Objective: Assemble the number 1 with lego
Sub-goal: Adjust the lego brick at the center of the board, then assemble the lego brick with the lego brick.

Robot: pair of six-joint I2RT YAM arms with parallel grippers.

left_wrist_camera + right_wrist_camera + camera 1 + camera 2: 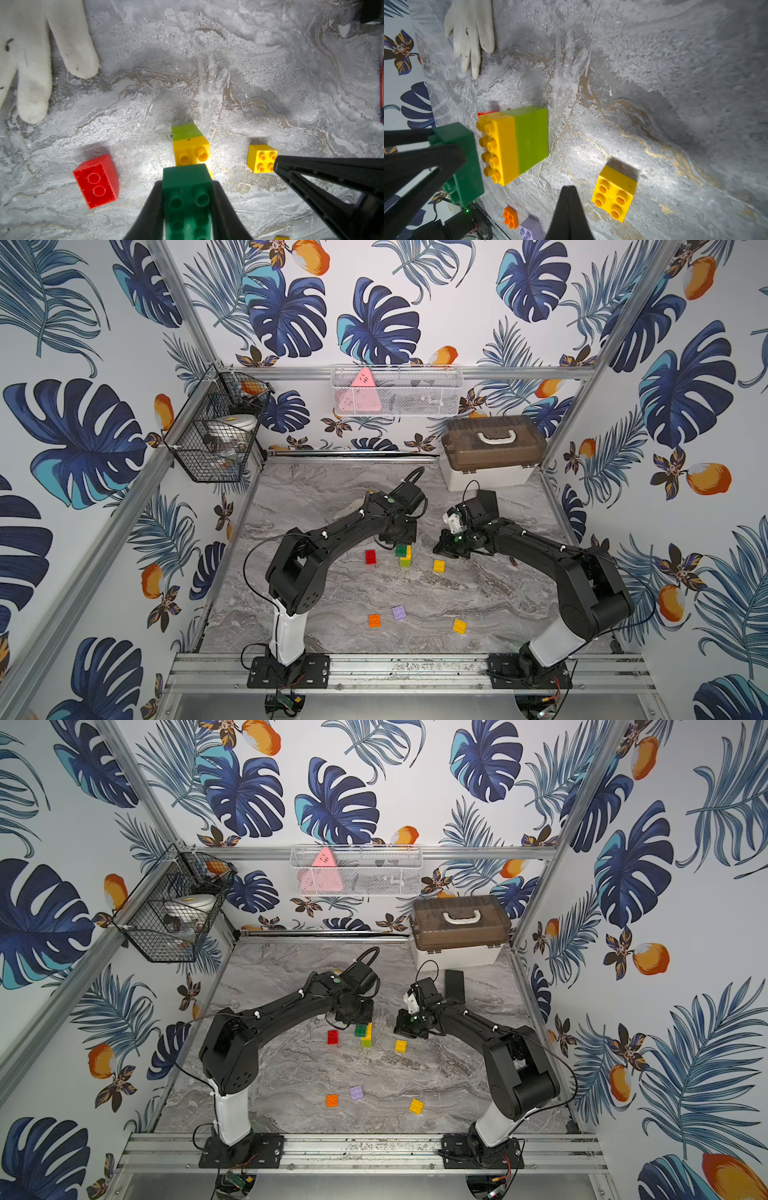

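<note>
Closest to the lens is the dark green 2x4 brick (188, 207), clamped across its narrow width by the left end effector (187, 185). The studs face up and the hollow underside is free, which is the grip you'd want for pressing it down onto something.

That something is the start of the number 1, a yellow 2x4 brick (502, 149) sitting on a lime green block (532, 137) mid-surface. From the right wrist view there's a thin gap between the green brick and the yellow studs, so I'd say it's hovering just above, not seated yet. It looks a touch tilted too, and in the left wrist view the yellow brick's two far studs poke out past it. My guess is it needs squaring up before the push.

The right end effector (569, 189) is pinched shut with nothing in it. It sits just right of the stack, beside a loose yellow 2x2 brick (614, 193). It may be parked clear, or ready to brace the stack, can't say which.

- Red brick (96, 180): left of the stack, close but apart.
- Orange 2x2 (374, 620), lilac 2x2 (399, 612) and another yellow 2x2 (459, 626): scattered on the near side of the marble surface (478, 597).
- White knitted glove (41, 52): far left, well apart.
- Lidded storage box (492, 452): far right corner.

Nothing sits between the green brick and the studs. The red brick, the loose yellow 2x2 just right of the stack and the right arm's tip are the only tight neighbours.
</note>
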